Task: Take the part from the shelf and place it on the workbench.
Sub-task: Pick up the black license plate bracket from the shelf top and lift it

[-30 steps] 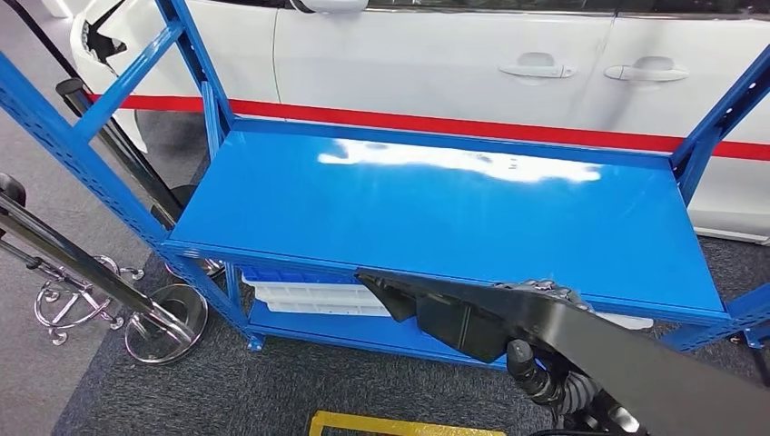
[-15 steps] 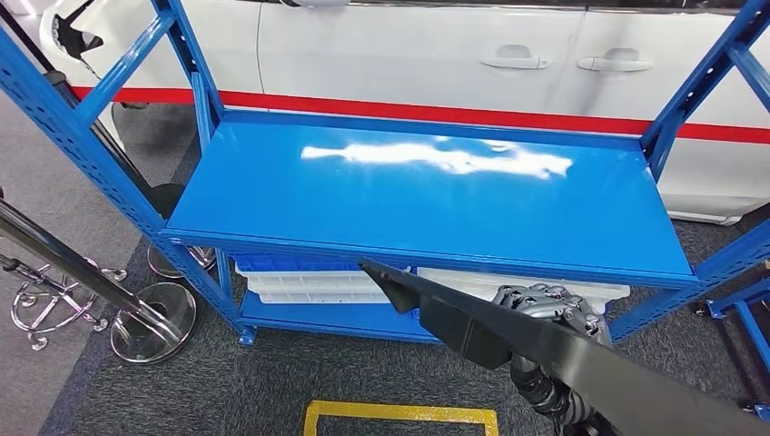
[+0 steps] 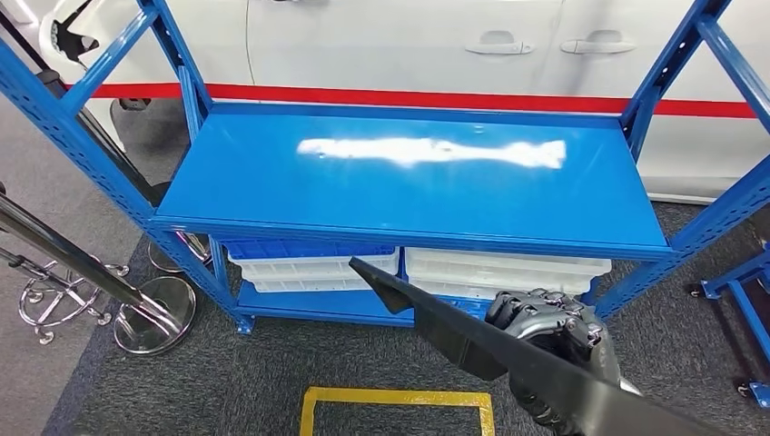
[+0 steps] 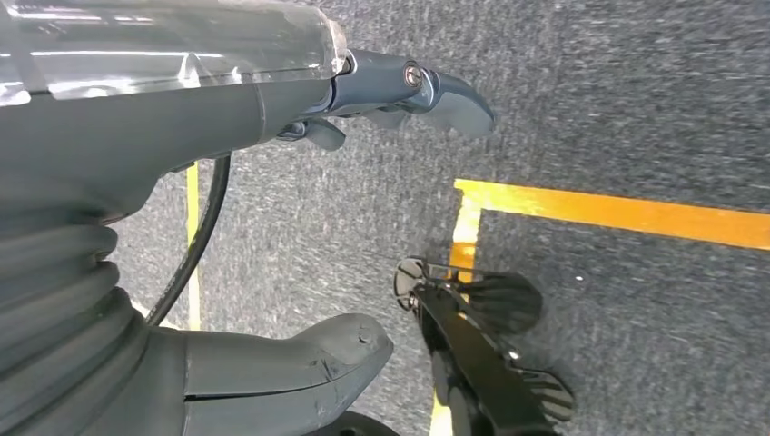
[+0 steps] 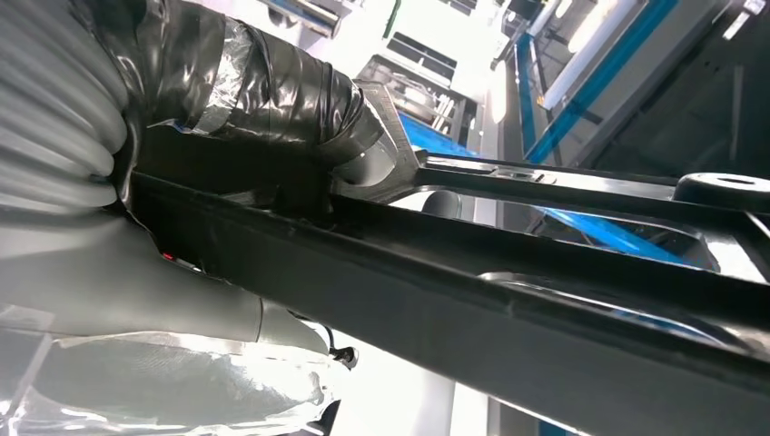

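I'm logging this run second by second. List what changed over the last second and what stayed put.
The whole head view has shifted: the camera pulled back from the blue shelf, so more of the white bins under it and the yellow floor marking shows. The shelf itself did not move. The right hand still grips the long black part.

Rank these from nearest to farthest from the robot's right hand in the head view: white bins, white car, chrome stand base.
From the right hand, holding the black part:
1. White bins, just beyond it, under the shelf.
2. White car, behind the shelf.
3. Chrome stand base, far left on the floor.
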`<state>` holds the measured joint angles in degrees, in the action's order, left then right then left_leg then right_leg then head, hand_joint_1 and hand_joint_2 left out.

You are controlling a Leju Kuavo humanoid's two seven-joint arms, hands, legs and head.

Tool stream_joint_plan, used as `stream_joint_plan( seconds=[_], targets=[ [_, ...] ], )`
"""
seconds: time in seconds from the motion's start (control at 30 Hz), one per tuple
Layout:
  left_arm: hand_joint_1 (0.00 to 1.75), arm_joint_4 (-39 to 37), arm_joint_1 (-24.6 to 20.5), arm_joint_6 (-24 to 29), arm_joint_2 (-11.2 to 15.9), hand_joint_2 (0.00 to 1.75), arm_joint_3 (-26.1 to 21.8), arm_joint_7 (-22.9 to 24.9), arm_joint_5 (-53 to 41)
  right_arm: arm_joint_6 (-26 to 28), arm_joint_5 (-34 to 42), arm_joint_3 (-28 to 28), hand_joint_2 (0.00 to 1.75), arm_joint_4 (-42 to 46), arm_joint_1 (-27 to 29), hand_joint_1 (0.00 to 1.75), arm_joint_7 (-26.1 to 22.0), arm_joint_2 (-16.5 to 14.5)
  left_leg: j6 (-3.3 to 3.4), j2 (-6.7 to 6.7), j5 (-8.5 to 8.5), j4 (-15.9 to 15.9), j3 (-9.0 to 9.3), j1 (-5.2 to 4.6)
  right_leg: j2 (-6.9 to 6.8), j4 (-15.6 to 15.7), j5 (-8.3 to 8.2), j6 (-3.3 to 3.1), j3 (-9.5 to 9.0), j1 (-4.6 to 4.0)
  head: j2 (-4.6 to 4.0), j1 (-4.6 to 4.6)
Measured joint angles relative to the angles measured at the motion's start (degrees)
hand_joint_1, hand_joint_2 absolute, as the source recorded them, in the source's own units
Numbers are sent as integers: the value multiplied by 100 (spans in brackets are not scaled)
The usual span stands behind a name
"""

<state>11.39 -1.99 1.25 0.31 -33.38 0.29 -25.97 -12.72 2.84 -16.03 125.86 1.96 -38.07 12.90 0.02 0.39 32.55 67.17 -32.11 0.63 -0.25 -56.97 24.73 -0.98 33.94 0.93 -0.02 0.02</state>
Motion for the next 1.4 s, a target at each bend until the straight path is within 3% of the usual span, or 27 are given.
stream_joint_plan(
  seconds=[0.07, 0.1, 0.13, 0.2, 0.23, 0.3, 0.37, 0.4, 0.43, 0.47, 0.53, 0.6, 0.67, 0.7, 0.77, 0.83, 0.93, 0.97, 1.0, 1.03, 1.1, 1.17, 1.2, 1.27, 1.3, 1.33, 1.4],
  targets=[
    [0, 0, -9, -10, 5, 175, 0, -21, -19, 14, 26, -24, 175, 15, -24, 175, -1, 0, 55, -49, -200, -844, 519, -15, 20, -21, -73, 50, 76, -8, 0, 1],
    [0, 0, -13, -18, 7, 175, 0, -29, -28, 17, 48, -31, 175, 25, -35, 175, -3, 0, 78, -71, -220, -1117, 675, -27, 25, -20, -116, 82, 97, -10, 0, 1],
    [0, 0, -16, -24, 9, 175, 0, -33, -38, 17, 72, -36, 175, 35, -42, 175, -5, 0, 96, -86, -210, -1261, 742, -42, 27, -10, -162, 118, 111, -10, 0, 1],
    [0, -1, -13, -31, 8, 175, 0, -34, -43, 17, 108, -44, 175, 45, -45, 175, -14, 2, 137, -68, -283, -1305, 698, -38, 37, 11, -227, 189, 128, -4, 0, 1],
    [0, -1, -15, -31, 6, 175, 0, -34, -43, 18, 120, -46, 175, 48, -40, 175, -23, 8, 175, -49, -342, -1321, 655, -27, 42, -33, -156, 217, 161, -5, 0, 3],
    [0, -2, -15, -31, 1, 175, 0, -34, -43, 18, 141, -46, 175, 49, -25, 175, -54, 23, 262, -1, -470, -1337, 538, -4, 45, -423, 293, 247, 311, 3, 0, 4],
    [0, -2, -10, -31, -5, 175, 0, -34, -43, 17, 159, -42, 175, 49, -2, 175, -88, 39, 306, 30, -575, -1303, 380, -28, 42, -1153, 839, 268, 507, 11, 0, 3],
    [0, -2, -7, -31, -7, 175, 0, -34, -43, 13, 168, -35, 175, 49, 12, 175, -103, 45, 303, 42, -624, -1278, 288, -39, 41, -1469, 949, 277, 554, 12, 0, 3],
    [0, -2, -6, -31, -9, 175, 0, -34, -43, 3, 175, -26, 175, 49, 27, 175, -114, 51, 298, 52, -667, -1247, 198, -48, 41, -1643, 926, 281, 536, 12, 0, 3],
    [0, -2, -6, -31, -11, 175, 0, -34, -43, -20, 183, -11, 175, 49, 41, 175, -125, 58, 289, 61, -706, -1207, 102, -54, 40, -1602, 784, 275, 405, 9, 0, 3],
    [0, -2, -6, -32, -20, 175, 0, -37, -43, -87, 195, 28, 175, 58, 63, 175, -146, 71, 262, 69, -768, -1127, -52, -62, 32, -981, 495, 230, -123, -5, 0, 2],
    [0, -2, -5, -39, -33, 175, 0, -52, -50, -198, 201, 90, 175, 99, 77, 175, -163, 79, 217, 72, -834, -1069, -141, -76, 20, -191, 494, 171, -655, -40, 0, 1],
    [0, -2, -4, -50, -38, 175, -1, -72, -74, -323, 198, 164, 175, 142, 91, 175, -180, 79, 161, 74, -913, -1055, -183, -79, 16, 132, 571, 128, -813, -74, 0, 1],
    [0, -2, -2, -54, -36, 175, -3, -80, -86, -364, 191, 195, 175, 151, 100, 175, -187, 78, 132, 67, -942, -1052, -206, -81, 11, 150, 541, 100, -783, -60, 0, 2],
    [0, -2, -1, -62, -38, 175, -8, -94, -100, -404, 169, 239, 175, 164, 110, 175, -194, 76, 69, 34, -784, -935, -298, -79, -9, 165, 434, 20, -681, -25, 0, 0],
    [0, -2, 2, -67, -41, 175, -9, -105, -104, -407, 150, 262, 175, 176, 112, 175, -195, 75, 17, 7, -389, -611, -429, -60, -24, 165, 337, -42, -565, -9, 0, -2],
    [0, -2, 5, -66, -38, 175, -9, -120, -110, -403, 108, 282, 175, 188, 120, 175, -195, 74, -53, 6, 213, 365, -632, -20, -25, 107, 192, -55, -331, -19, 0, -3],
    [0, -2, 3, -66, -38, 175, -9, -123, -113, -400, 93, 285, 175, 189, 123, 175, -195, 73, -71, 6, 219, 598, -632, -9, -26, 70, 138, -48, -228, -21, 0, -2],
    [0, -2, 2, -67, -39, 175, -9, -126, -116, -396, 85, 286, 175, 189, 127, 175, -196, 73, -82, 6, 100, 667, -564, 1, -26, 31, 88, -38, -123, -20, 0, -2],
    [0, -2, 2, -67, -39, 175, -9, -127, -118, -393, 79, 286, 175, 190, 132, 175, -196, 72, -85, 5, -78, 543, -402, 9, -25, -8, 37, -23, -18, -18, 0, -2],
    [0, -1, -3, -68, -39, 175, -9, -128, -122, -390, 68, 290, 175, 200, 140, 175, -196, 72, -67, -12, -279, -174, 188, 8, -17, -67, -58, 23, 137, -20, 0, -3],
    [0, 0, -17, -69, -38, 175, -10, -132, -124, -389, 61, 296, 175, 231, 140, 175, -197, 72, -16, -39, -181, -988, 733, -14, -17, -76, -171, 90, 204, -26, 0, -2],
    [0, 0, -22, -69, -38, 175, -10, -134, -125, -387, 59, 299, 175, 244, 140, 175, -198, 72, 14, -47, -140, -1192, 843, -31, -19, -64, -233, 124, 225, -26, 0, -1],
    [0, -1, -22, -70, -41, 175, -12, -136, -128, -384, 50, 307, 175, 255, 144, 175, -200, 72, 92, -29, -192, -1293, 785, -25, -6, -47, -313, 191, 271, -20, 0, 1],
    [0, -2, -21, -70, -43, 175, -13, -135, -133, -376, 43, 310, 175, 255, 150, 175, -200, 70, 143, -10, -257, -1302, 726, -17, 7, -108, -217, 221, 315, -17, 0, 1],
    [0, -2, -19, -72, -44, 175, -13, -134, -143, -364, 34, 313, 175, 256, 154, 175, -200, 68, 195, 14, -327, -1313, 655, -9, 19, -266, -11, 246, 378, -16, 0, 1],
    [0, -2, -20, -75, -46, 175, -13, -136, -176, -326, 15, 315, 175, 257, 157, 175, -200, 66, 268, 44, -447, -1285, 491, -26, 27, -890, 593, 278, 545, -10, 0, 2]
  ],
)
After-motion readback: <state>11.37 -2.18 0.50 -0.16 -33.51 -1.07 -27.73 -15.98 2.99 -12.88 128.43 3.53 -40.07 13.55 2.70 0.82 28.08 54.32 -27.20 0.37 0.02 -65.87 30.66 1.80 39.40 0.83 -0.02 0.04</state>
